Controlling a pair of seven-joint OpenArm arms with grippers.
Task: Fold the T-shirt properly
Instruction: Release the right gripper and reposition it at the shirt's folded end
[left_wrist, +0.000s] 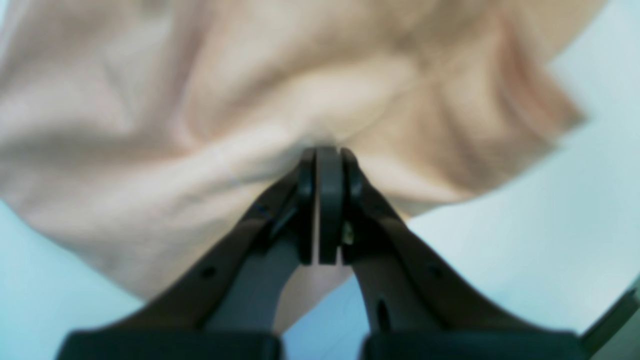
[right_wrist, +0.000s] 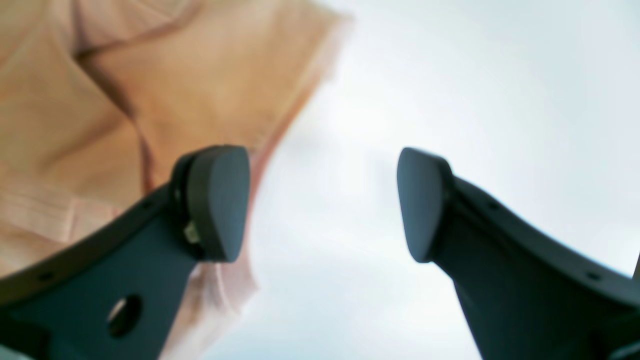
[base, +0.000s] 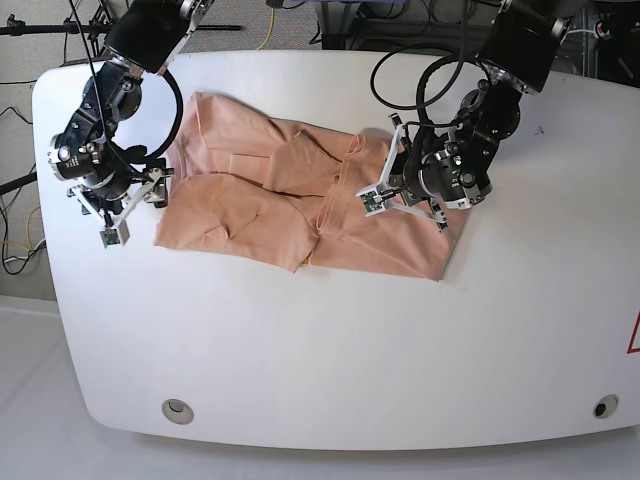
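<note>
The salmon-pink T-shirt lies wrinkled and partly folded across the white table. My left gripper is shut and empty above the shirt. In the base view it sits over the shirt's right half. My right gripper is open and empty. Its left finger is over the shirt's edge and the other is over bare table. In the base view it is at the shirt's left edge. The print does not clearly show.
The table's rounded front edge has two round holes, one at the left and one at the right. Cables loop over the table behind the right-hand arm. A red mark sits at the right edge.
</note>
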